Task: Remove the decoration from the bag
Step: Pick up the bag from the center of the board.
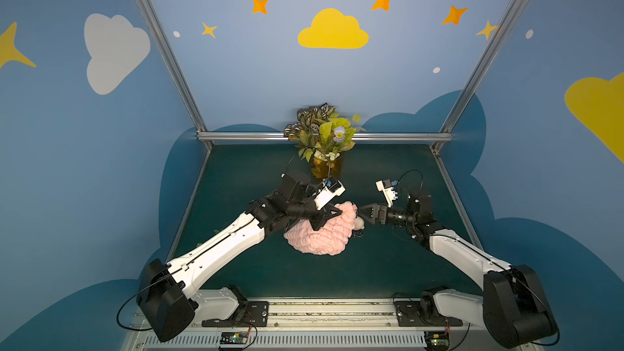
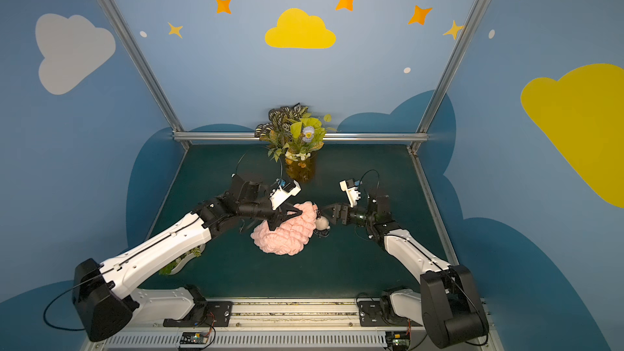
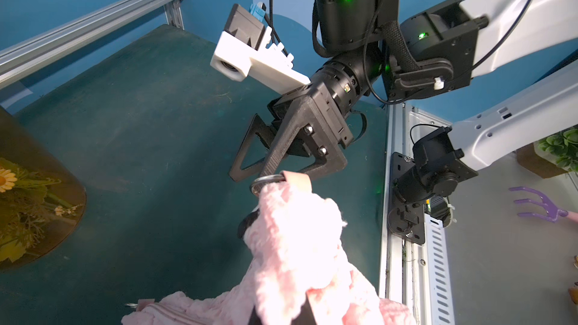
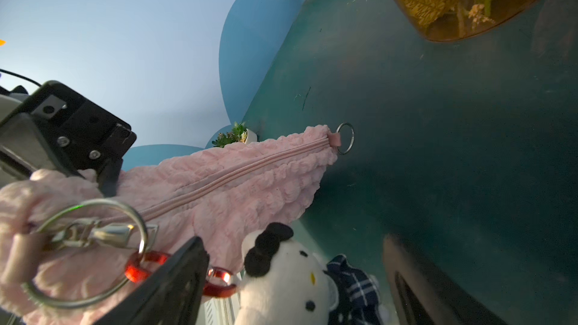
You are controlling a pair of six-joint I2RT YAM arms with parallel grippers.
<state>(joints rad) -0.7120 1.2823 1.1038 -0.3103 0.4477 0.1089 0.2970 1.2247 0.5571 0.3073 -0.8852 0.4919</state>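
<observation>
Pink and puffy, the bag (image 1: 320,236) lies around the middle of the dark green tabletop (image 1: 236,271) in both top views. An amber vase (image 1: 327,167) of foliage stands behind it near the far edge. The left gripper (image 1: 329,216) sits on the bag's far upper part, which is raised off the surface. The right gripper (image 1: 364,212) faces it at the bag's right end. The decoration (image 1: 360,223), a small cream doll, is just beside that end, close under the right gripper. In a top view a white planter (image 2: 182,261) shows beneath the left arm near the left edge.

From the left wrist, pink fabric is bunched between the left gripper's (image 3: 281,314) black jaws, which are pressed together on the bag (image 3: 297,245). Ahead, the right gripper (image 3: 269,168) has its jaws spread, tips just at a metal ring (image 3: 266,180) on the bag's corner tab.

From the right wrist, the right gripper's (image 4: 294,242) fingers (image 4: 169,289) stand wide apart, holding nothing, with the decoration (image 4: 281,286) between them. A red clip (image 4: 219,290) joins it to the metal ring (image 4: 90,251), where a silver clasp (image 4: 100,233) also hangs. The left gripper (image 4: 106,179) pinches the bag (image 4: 250,189) beside this ring. The zipper (image 4: 234,176) runs to the opposite corner and a smaller ring (image 4: 345,142).
</observation>
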